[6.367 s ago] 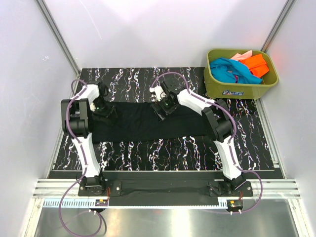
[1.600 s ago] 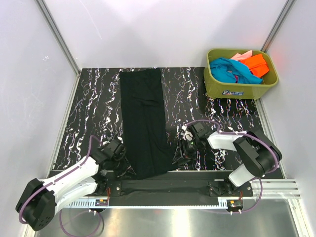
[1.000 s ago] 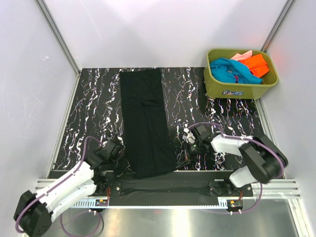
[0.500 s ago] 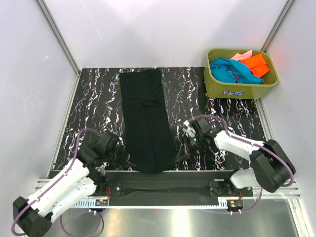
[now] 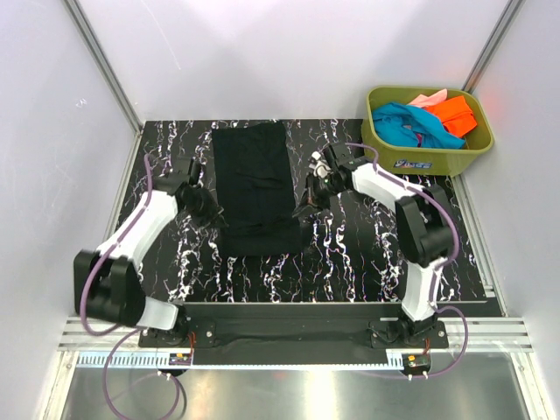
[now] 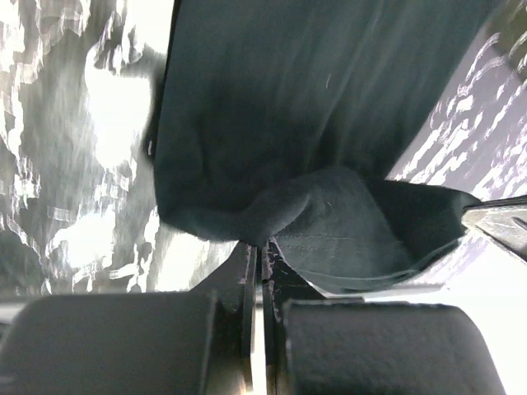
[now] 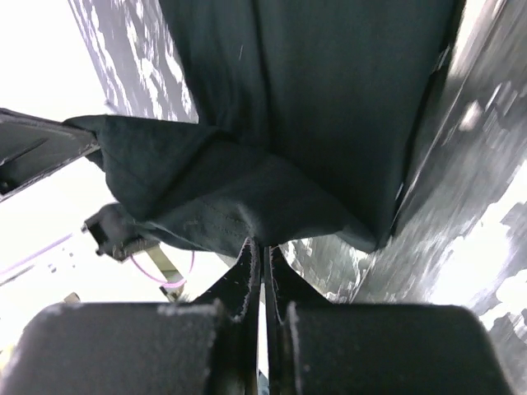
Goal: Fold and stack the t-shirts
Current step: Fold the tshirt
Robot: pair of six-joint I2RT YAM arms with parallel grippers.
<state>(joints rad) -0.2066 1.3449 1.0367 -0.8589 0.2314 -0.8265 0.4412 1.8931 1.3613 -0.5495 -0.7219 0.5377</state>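
Observation:
The black t-shirt [image 5: 254, 166] lies as a long narrow strip down the middle of the marbled table, its near end raised and doubled back. My left gripper [image 5: 214, 213] is shut on the near left corner of that end. My right gripper [image 5: 303, 206] is shut on the near right corner. In the left wrist view the black cloth [image 6: 329, 107] bunches right at the closed tips of the gripper [image 6: 259, 247]. The right wrist view shows the same fold of cloth [image 7: 329, 99] pinched in the gripper [image 7: 262, 243]. Teal [image 5: 402, 121], orange [image 5: 455, 114] and pink [image 5: 427, 99] t-shirts sit in the tub.
The olive-green tub [image 5: 420, 163] stands at the far right corner of the table. White walls with metal rails close in the left, back and right sides. Both arms reach over the table on either side of the black strip.
Both grippers have travelled from the near table edge toward the middle, carrying the shirt's near end up and back. The strip on the table now looks shorter.

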